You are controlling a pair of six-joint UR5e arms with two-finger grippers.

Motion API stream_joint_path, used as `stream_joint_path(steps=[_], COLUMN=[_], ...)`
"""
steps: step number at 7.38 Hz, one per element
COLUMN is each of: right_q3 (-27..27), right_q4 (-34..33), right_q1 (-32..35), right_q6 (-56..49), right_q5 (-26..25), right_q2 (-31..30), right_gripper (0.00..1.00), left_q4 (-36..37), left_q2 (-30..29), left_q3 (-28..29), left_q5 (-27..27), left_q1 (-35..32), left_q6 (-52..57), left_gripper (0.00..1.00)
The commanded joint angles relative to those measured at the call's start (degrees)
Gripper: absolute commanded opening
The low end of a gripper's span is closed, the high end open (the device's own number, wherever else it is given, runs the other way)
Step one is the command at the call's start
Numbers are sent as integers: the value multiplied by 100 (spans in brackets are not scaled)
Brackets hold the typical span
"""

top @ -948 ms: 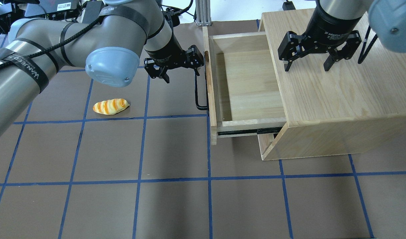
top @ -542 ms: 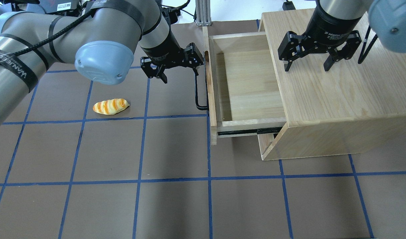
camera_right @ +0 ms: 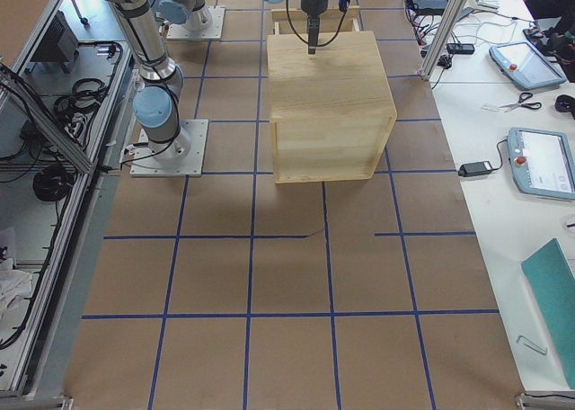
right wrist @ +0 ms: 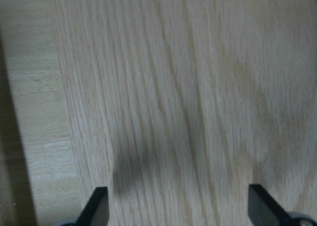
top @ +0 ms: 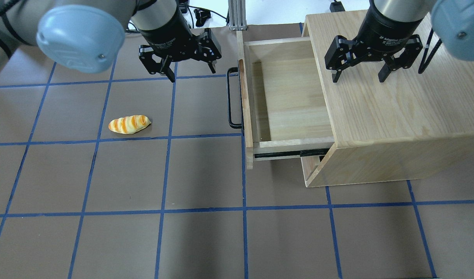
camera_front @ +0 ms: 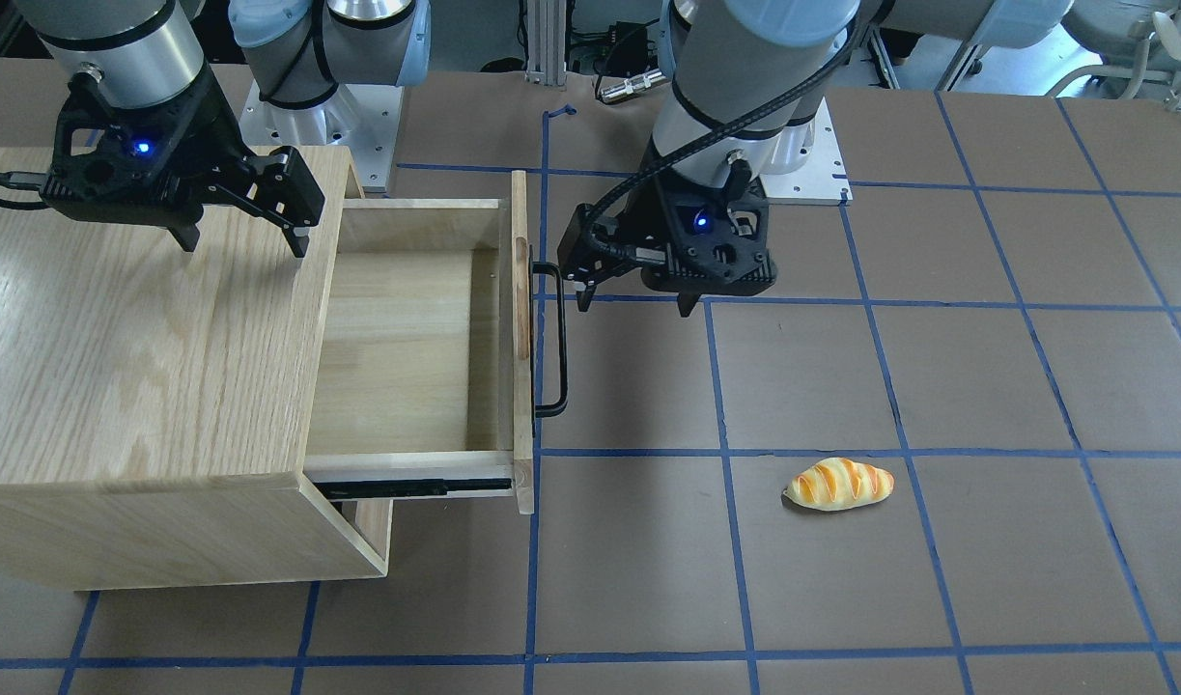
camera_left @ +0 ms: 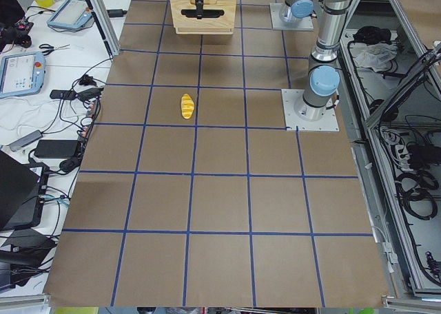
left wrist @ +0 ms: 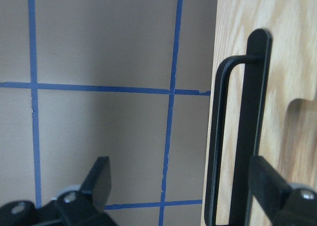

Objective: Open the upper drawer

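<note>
The upper drawer (top: 291,97) stands pulled far out of the oak cabinet (top: 395,104), and its inside shows nothing in it. Its black bar handle (top: 230,99) is free. My left gripper (top: 192,74) is open and empty, to the left of the handle and apart from it. In the left wrist view the handle (left wrist: 218,137) and front panel (left wrist: 297,62) are to the right, with my left gripper (left wrist: 183,186) open. My right gripper (top: 358,79) is open and empty above the cabinet top (right wrist: 173,87). In the front-facing view the drawer (camera_front: 407,347), left gripper (camera_front: 633,304) and right gripper (camera_front: 244,241) show the same.
A toy bread loaf (top: 129,124) lies on the brown table left of the drawer; it also shows in the front-facing view (camera_front: 839,484). The table has a blue tape grid (top: 165,135). A black slide rail (top: 287,154) shows on the drawer's side.
My left gripper has moved left and back, away from the top end of the handle, which now shows whole. The drawer and right gripper have not moved.
</note>
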Motion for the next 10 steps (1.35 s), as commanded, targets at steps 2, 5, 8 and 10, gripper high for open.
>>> stream_joint_path(steps=[2, 5, 8, 10], right_q3=[-191, -182, -182, -182], right_q4=[35, 35, 44, 44], right_q1=[9, 18, 18, 18], right_q6=[-35, -26, -35, -35], right_q5=[-7, 2, -7, -7], right_q2=[-12, 14, 14, 5], right_gripper=[100, 100, 100, 100], left_q4=[-469, -846, -822, -796], left_q2=[157, 384, 578, 500], left_q3=[185, 80, -131, -167], left_q5=[466, 563, 816, 774], left_q1=[854, 1656, 1613, 1613], left_q6=[1244, 2273, 2187, 2030], left_gripper=[100, 100, 100, 100])
